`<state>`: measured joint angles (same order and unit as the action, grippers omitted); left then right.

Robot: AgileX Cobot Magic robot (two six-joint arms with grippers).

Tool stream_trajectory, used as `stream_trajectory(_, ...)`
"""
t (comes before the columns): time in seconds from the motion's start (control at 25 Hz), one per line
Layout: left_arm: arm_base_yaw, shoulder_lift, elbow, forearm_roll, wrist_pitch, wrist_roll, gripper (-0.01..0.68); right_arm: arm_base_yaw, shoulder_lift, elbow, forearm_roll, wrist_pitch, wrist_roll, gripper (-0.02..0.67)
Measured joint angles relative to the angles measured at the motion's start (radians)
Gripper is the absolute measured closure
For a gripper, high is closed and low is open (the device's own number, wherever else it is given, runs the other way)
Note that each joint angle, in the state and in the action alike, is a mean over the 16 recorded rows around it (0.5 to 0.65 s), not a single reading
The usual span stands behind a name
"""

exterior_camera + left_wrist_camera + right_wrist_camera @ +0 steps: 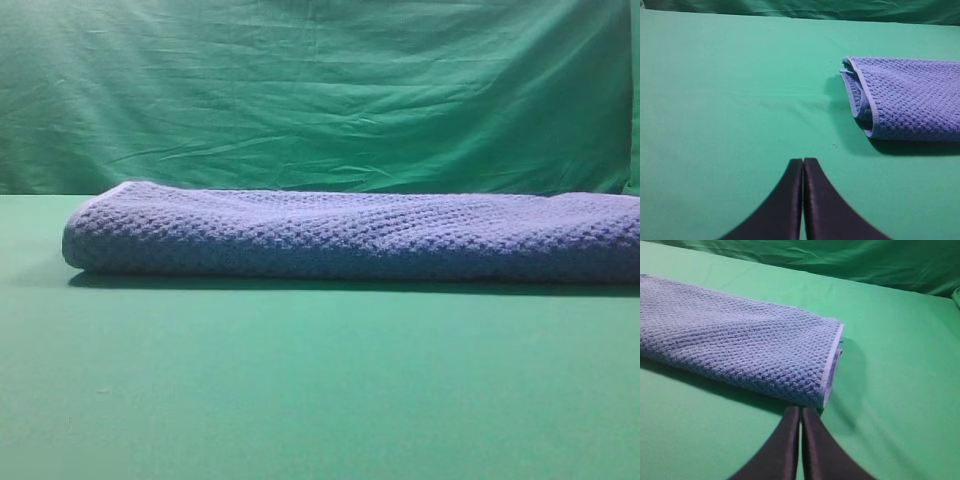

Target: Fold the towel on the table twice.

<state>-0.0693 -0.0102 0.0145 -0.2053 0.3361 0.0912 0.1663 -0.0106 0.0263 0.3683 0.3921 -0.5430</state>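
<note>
Wrist views: left end effector [803, 165] and right end effector [800, 412] both closed, empty, near folded towel [350, 235].

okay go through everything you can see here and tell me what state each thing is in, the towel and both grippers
towel: folded into layers, lying flat on the table, held by neither gripper.
left gripper: shut, empty, above bare table, apart from the towel.
right gripper: shut, empty, tips by the towel's hemmed end.
</note>
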Motion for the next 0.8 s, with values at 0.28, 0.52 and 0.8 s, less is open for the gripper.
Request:
stream_trajectory(0.28, 0.0, 0.0, 0.0, 0.0, 0.0, 0.0, 0.673, 0.0, 0.0, 0.0, -0.005, 0.0, 0.001, 0.649)
stream_trajectory(0.52, 0.0, 0.0, 0.0, 0.0, 0.0, 0.0, 0.673, 0.0, 0.0, 0.0, -0.036, -0.002, 0.037, 0.649)
stream_trajectory(0.8, 0.0, 0.0, 0.0, 0.0, 0.0, 0.0, 0.673, 0.0, 0.0, 0.0, -0.116, -0.007, 0.172, 0.649)
